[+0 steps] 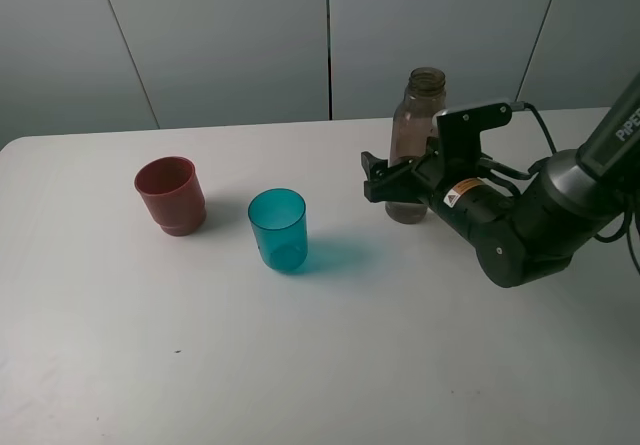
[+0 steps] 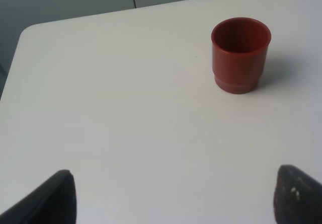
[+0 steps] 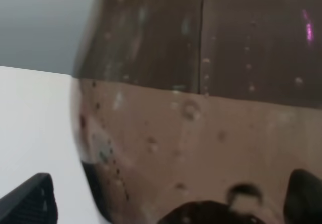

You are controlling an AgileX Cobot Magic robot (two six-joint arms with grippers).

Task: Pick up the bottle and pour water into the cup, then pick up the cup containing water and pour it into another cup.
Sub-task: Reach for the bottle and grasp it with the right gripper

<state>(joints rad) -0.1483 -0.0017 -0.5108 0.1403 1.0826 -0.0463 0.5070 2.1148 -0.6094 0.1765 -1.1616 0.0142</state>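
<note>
Widely open right tool (image 1: 385,178) astride bottle (image 1: 418,115)

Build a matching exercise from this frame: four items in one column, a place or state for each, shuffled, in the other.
1 bottle
2 teal cup
3 red-brown cup
4 right gripper

a farthest left on the table
b open, close to the bottle
c upright, no cap
d between the other cup and the bottle

Pairs: 1-c, 2-d, 3-a, 4-b
</note>
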